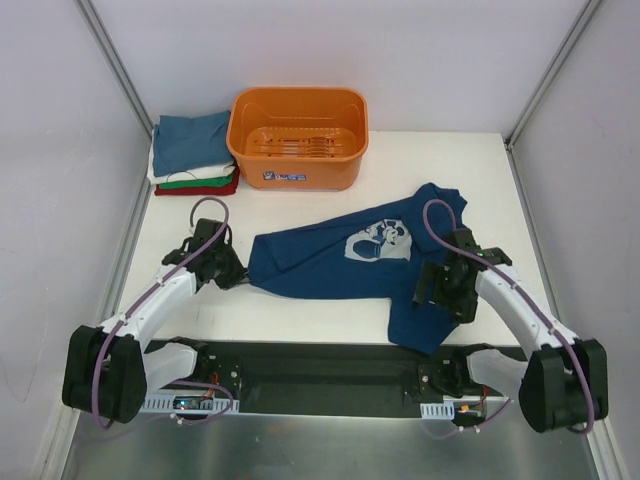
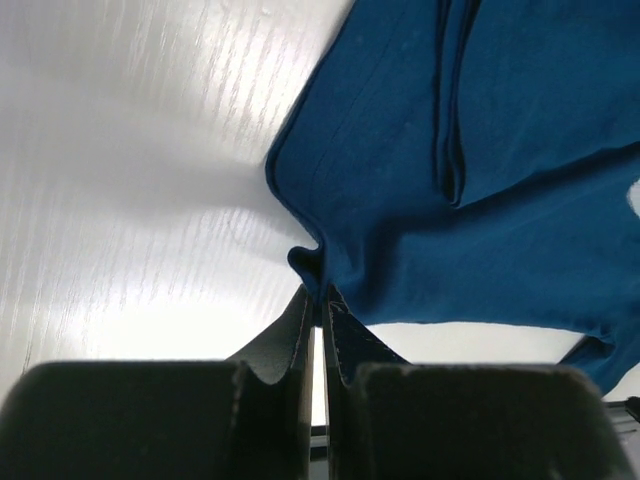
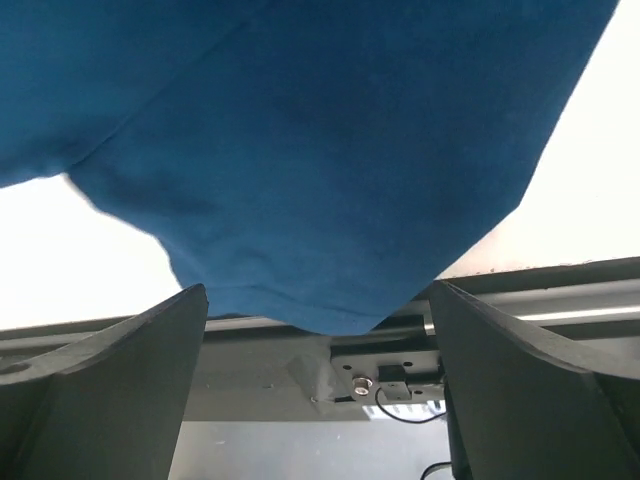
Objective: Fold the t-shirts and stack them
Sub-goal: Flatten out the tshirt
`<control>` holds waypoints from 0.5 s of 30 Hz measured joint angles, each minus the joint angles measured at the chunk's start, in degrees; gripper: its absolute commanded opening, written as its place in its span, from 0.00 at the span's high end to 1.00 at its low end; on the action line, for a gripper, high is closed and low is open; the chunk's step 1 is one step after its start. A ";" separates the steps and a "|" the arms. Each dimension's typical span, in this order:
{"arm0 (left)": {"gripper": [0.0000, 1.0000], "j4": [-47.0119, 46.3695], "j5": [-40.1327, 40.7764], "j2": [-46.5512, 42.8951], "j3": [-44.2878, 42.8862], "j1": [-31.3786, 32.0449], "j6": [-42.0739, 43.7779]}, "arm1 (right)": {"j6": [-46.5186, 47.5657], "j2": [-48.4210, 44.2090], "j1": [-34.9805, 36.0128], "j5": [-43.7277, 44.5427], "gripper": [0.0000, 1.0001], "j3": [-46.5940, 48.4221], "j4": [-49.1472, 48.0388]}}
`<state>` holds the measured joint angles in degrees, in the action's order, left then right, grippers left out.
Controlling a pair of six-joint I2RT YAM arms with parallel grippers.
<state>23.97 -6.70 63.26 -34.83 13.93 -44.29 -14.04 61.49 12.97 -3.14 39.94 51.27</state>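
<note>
Step in hand: flattening the navy t-shirt (image 1: 340, 265), which lies rumpled mid-frame on the surface (image 1: 300, 215). Left hand (image 2: 322, 300) clenched on its left edge. Right hand (image 3: 318, 290) released, spread wide at the lower-right hem (nothing gripped). Next move, by my judgement: right hand moves up, still open, to the shirt's upper right part, then both draw the cloth taut.

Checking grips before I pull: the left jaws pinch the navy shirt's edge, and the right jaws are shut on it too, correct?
Not quite. The left jaws do pinch the navy shirt, but the right jaws stand wide open, as the right wrist view shows.
</note>
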 measured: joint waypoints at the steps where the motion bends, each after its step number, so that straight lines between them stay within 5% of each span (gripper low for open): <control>1: 1.00 -0.72 -0.07 0.22 0.00 0.00 0.28 | -0.52 1.73 0.15 -0.13 0.03 -0.39 -0.28; 6: 1.00 -3.76 0.15 2.75 0.00 0.00 1.27 | -0.92 16.00 0.33 2.25 0.03 4.66 -3.78; 15: 1.00 -6.19 4.55 10.56 -3.21 -0.13 1.99 | 1.70 44.70 -0.37 5.46 0.03 32.48 -9.53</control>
<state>17.78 -2.15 73.82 -38.04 13.80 -42.30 -12.34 106.19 12.60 2.33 72.42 41.74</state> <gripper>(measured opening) 0.010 0.969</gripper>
